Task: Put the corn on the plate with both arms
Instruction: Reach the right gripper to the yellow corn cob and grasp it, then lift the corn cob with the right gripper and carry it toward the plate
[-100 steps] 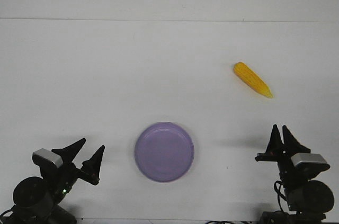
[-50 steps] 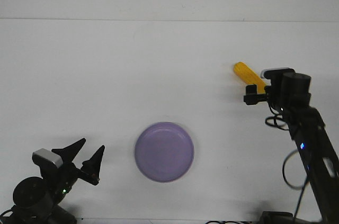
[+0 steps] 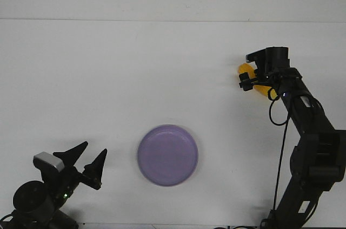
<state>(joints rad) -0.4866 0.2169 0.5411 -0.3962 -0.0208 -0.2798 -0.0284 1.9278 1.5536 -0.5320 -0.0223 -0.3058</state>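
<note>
Right now the right tool [image 3: 253, 79] sits over the corn [image 3: 246, 70] near the worktop's right edge; it is apart, not clamped. Centre it on the cob's middle before gripping. The left tool [image 3: 86, 156], apart, waits at the near-left corner; the plate [image 3: 167, 155] lies near the front edge.

Lab/test bench: plain white table [image 3: 108, 77], two robot arms, no decor.

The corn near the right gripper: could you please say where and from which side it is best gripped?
Probably mid-cob, from above: the corn lies flat on the table, tapering toward its tip, so the fingers should close across its width. The right gripper already hangs over it.
</note>
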